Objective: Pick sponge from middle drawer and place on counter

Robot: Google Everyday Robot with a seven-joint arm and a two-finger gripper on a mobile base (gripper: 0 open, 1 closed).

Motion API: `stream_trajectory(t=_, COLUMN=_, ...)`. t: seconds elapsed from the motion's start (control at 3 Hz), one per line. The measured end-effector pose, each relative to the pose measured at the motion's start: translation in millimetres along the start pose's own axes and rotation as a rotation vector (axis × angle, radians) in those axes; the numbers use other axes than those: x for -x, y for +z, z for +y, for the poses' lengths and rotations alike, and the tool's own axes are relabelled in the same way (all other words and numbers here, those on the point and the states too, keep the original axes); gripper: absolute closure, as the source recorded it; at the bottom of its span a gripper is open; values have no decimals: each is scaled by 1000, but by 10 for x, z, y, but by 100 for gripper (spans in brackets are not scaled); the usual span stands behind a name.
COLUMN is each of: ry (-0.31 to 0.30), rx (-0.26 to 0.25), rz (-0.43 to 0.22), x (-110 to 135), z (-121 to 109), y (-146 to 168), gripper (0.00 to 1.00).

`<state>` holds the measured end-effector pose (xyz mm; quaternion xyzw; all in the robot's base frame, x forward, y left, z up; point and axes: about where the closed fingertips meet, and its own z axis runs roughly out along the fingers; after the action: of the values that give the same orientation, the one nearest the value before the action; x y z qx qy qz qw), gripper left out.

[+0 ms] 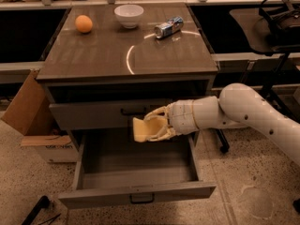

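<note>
The gripper (158, 125), just right of centre, clasps the sponge (140, 130); its fingers (156, 112) cover the sponge's 3 o'clock end. The arm (253, 111) runs off the edge at 4 o'clock and hides the middle drawer's (136, 193) back right corner. At 12 o'clock on the bench (93, 55), the can's (168, 27) label is unreadable.

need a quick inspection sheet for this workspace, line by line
surface: glossy grey-brown counter with a thin pale arc; the sponge is not on it yet
job's things: pale-yellow foam sponge held above the open grey metal middle drawer
clutter: round orange fruit, white bowl and blue-and-silver can on its side, all at the counter's back
grippers: gripper shut on the sponge, in front of the closed drawer front
cables: thin black cable on the floor, bottom left
surroundings: brown cardboard box left of the cabinet; dark side table to the right
</note>
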<state>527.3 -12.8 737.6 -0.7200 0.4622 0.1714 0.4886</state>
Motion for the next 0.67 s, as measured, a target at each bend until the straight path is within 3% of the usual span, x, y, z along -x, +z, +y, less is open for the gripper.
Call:
stream_trajectory(t=0.33, ry=-3, rx=-1, rz=1, x=18, z=-24, y=-18, gripper=100)
stream_trajectory(t=0.67, ry=-38, rx=-7, rz=17, x=209, z=-270, y=-208, gripper=100)
